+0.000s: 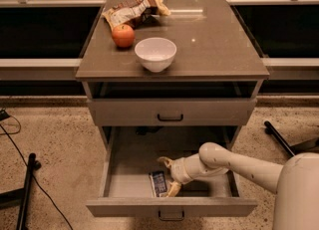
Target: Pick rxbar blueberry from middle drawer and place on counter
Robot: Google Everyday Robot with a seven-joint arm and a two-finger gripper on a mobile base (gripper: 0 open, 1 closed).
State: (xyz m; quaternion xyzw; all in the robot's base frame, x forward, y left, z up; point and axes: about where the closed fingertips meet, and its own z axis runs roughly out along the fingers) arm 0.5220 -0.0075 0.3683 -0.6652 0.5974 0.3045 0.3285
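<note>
Camera view: a wide, shallow grey middle drawer (pixel 129 168) is seen pulled open. A small dark blue rxbar blueberry (pixel 158 183) is laid flat on its pale floor, near the front. The claw (pixel 169 175) is held inside the drawer just right of the bar, its tan fingers spread apart, with nothing gripped. A white round bowl (pixel 155 53), a red apple (pixel 123 35) and a brown-and-white snack bag (pixel 130 14) are carried on the brown-grey square surface (pixel 214 45).

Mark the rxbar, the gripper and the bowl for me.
rxbar (pixel 158 183): camera view, wrapper's middle.
gripper (pixel 169 176): camera view, between its fingertips, inside the drawer (pixel 127 174).
bowl (pixel 155 51): camera view, inner wall.
</note>
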